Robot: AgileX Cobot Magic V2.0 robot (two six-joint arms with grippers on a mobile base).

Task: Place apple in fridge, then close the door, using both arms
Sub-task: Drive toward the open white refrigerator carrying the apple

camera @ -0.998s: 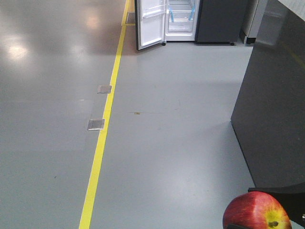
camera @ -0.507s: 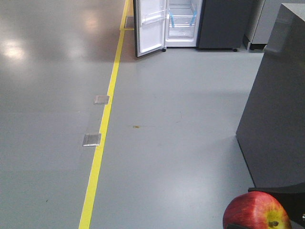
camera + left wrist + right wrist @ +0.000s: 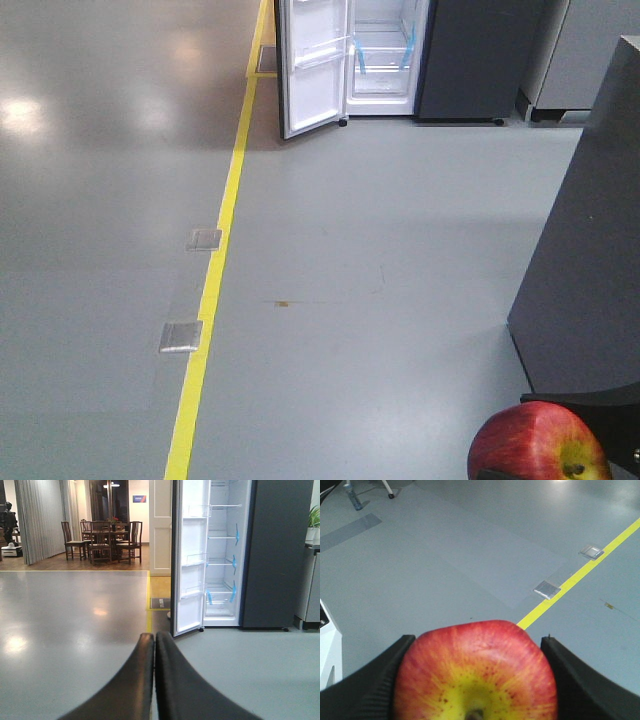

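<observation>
The grey floor [image 3: 380,330] fills most of my front camera. The fridge [image 3: 470,60] stands at its far end, dark grey outside and white inside. Its door [image 3: 315,70] is swung wide to the left with the white liner facing me. From the left wrist camera I see glass shelves in the cabinet and clear bins [image 3: 195,560] on the door, with the white liner showing through them. A dark grey cabinet side [image 3: 590,250] rises at the right edge of the front view, near the rig. A yellow line [image 3: 205,330] runs along the floor toward the foot of the door. Beyond the fridge, a dining table with wooden chairs [image 3: 100,540] sits in a far room.

The left gripper [image 3: 154,640] points at the open fridge. Its two black fingers are pressed together along their length with nothing between them. The right gripper [image 3: 476,650] is clamped on the apple [image 3: 475,672], with a ribbed finger [image 3: 375,685] against each side. The apple's yellow dimple and stem face the wrist camera. In the front view it sits at the bottom right corner, well apart from the fridge.

Two metal floor plates [image 3: 181,336] lie just beside the yellow line. Blue tape strips [image 3: 234,560] mark the shelf edges. A blue sign [image 3: 139,498] hangs on the far wall, and another metal floor plate lies by the door's foot. The sign is too small for me to read.
</observation>
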